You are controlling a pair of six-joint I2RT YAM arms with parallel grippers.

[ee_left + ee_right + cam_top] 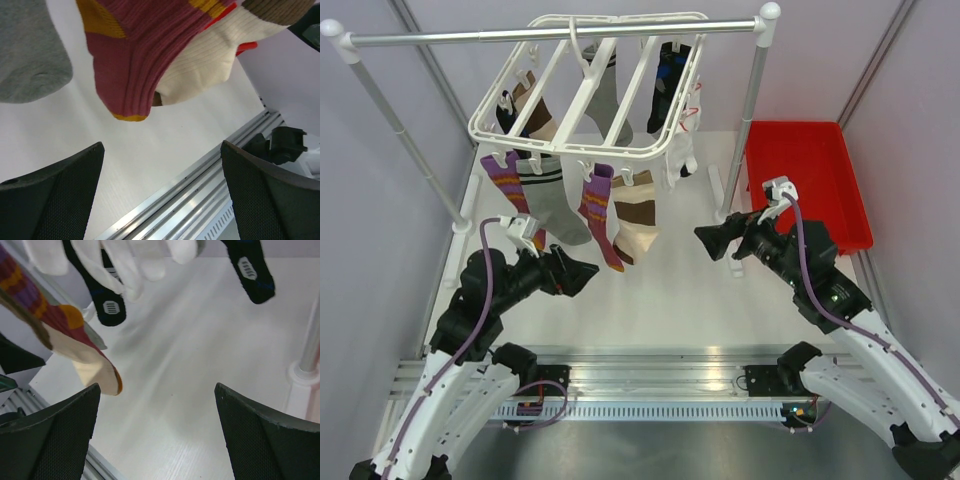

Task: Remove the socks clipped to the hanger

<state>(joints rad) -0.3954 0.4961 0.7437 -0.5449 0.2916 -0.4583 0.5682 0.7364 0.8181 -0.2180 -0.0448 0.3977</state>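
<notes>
The white hanger (pixel 588 92) hangs by its hook from a silver rail. Several socks and a glove are clipped under it: a purple striped sock (pixel 505 180), a grey sock (pixel 555 208), a maroon sock (pixel 600 215), a brown-and-cream sock (pixel 638 218), a black-and-blue sock (pixel 670 80) and a white glove (pixel 680 150). My left gripper (pixel 582 272) is open and empty, just below the maroon sock's toe (pixel 127 70). My right gripper (pixel 708 240) is open and empty, right of the brown-and-cream sock. In the right wrist view, black socks (pixel 107 297) and a white glove (pixel 130 262) hang ahead.
A red tray (pixel 810 180) sits at the back right. The silver rail (pixel 550 35) rests on two posts; the right post's base (pixel 302 372) is near my right gripper. An aluminium track (pixel 650 375) runs along the near table edge.
</notes>
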